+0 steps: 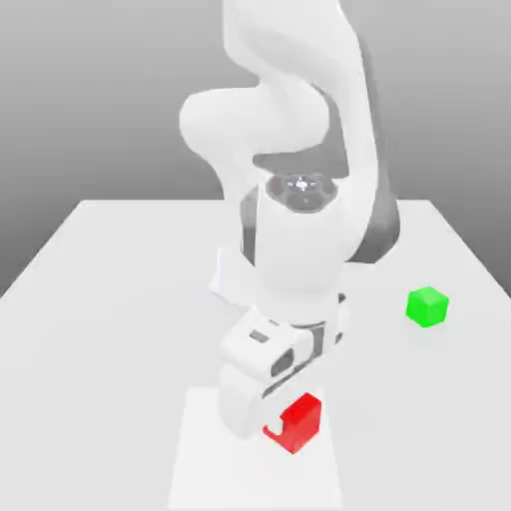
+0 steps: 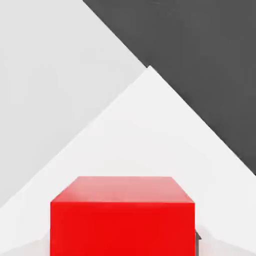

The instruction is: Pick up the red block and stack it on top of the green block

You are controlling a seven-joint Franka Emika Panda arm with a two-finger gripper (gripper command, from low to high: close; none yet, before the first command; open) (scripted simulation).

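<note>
The red block (image 1: 302, 419) sits low over the front of the white table (image 1: 120, 299), a little toward the exterior view's right of centre. My gripper (image 1: 279, 427) points down from above and is shut on it, with one white finger (image 1: 240, 404) covering the block's left side. The hand view shows the red block (image 2: 122, 215) very close, its top face and one side face showing. The green block (image 1: 427, 306) stands by itself farther back on the exterior view's right, well apart from the gripper.
A lighter rectangular patch (image 1: 210, 464) marks the table under the red block. The arm's white body (image 1: 299, 240) rises over the table's middle. In the hand view the table's edge (image 2: 148, 70) ends against dark floor (image 2: 200, 60).
</note>
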